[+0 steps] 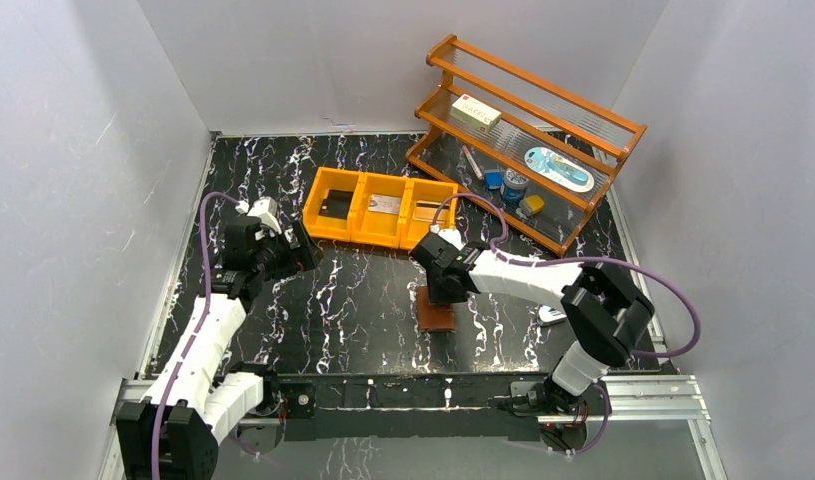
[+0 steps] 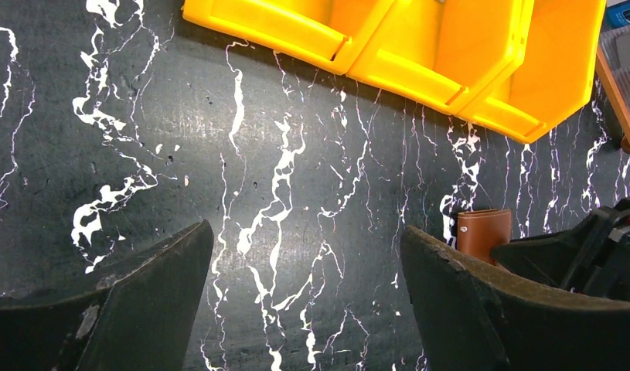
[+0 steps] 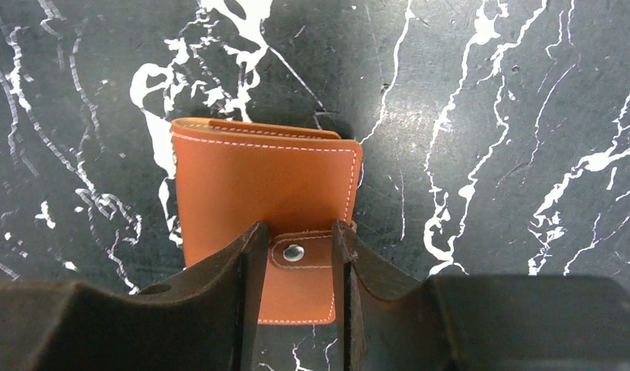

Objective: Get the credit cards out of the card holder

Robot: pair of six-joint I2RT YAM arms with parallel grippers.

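Note:
The brown leather card holder [image 3: 257, 182] lies closed on the black marble table, near the middle in the top view [image 1: 435, 315]. My right gripper [image 3: 300, 228] is down on it, its fingers closed against both sides of the snap-button tab [image 3: 302, 270]. My left gripper [image 2: 305, 232] is open and empty above bare table, left of the card holder [image 2: 484, 232]. In the top view a dark card [image 1: 335, 208], a silvery-grey card [image 1: 385, 204] and a tan card [image 1: 429, 212] each lie in a compartment of the orange bin [image 1: 355, 235]. No cards show in the card holder.
An orange wooden rack [image 1: 528, 140] with small items stands at the back right. A small white object [image 1: 553, 316] lies by the right arm. White walls enclose the table on three sides.

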